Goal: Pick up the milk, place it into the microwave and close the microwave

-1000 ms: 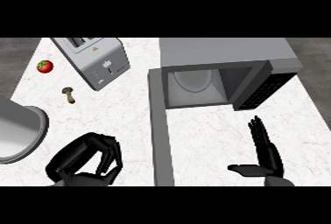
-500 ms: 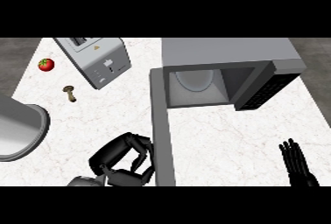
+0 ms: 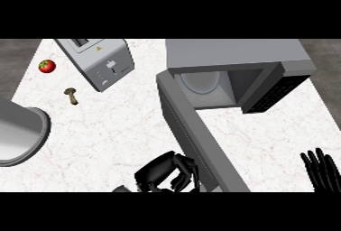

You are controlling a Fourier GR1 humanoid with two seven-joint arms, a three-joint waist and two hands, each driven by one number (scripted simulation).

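Milk: not visible on its own anywhere on the surface; can't tell if it is under the curled left hand or somewhere else. Microwave (image 3: 233,58) sits at the far right part of the surface, cavity open, round glass turntable (image 3: 200,82) visible inside. Dark control panel on its right side faces out at an angle. Microwave door (image 3: 200,140) is swung wide open, a long grey slab running from the cavity's left side down toward the near edge of the surface.

Left hand (image 3: 163,173) at the near edge, just beside the door's left face, near its free end. Fingers curled in tight, knuckles up; what they enclose, if anything, is hidden, so can't tell if it holds something. Touching the door or just off it: can't tell.

Right hand (image 3: 323,169) at the near right corner of the surface, fingers straight and pointing up, open, holding nothing, well apart from the door.

Other stuff: toaster (image 3: 100,61) at the far edge left of the microwave, tilted diagonally. Tomato (image 3: 47,66) near the far left corner. Small brown mushroom (image 3: 71,95) just in front of the toaster's left end. Grey round pot (image 3: 16,135) at the left edge, partly cut off.
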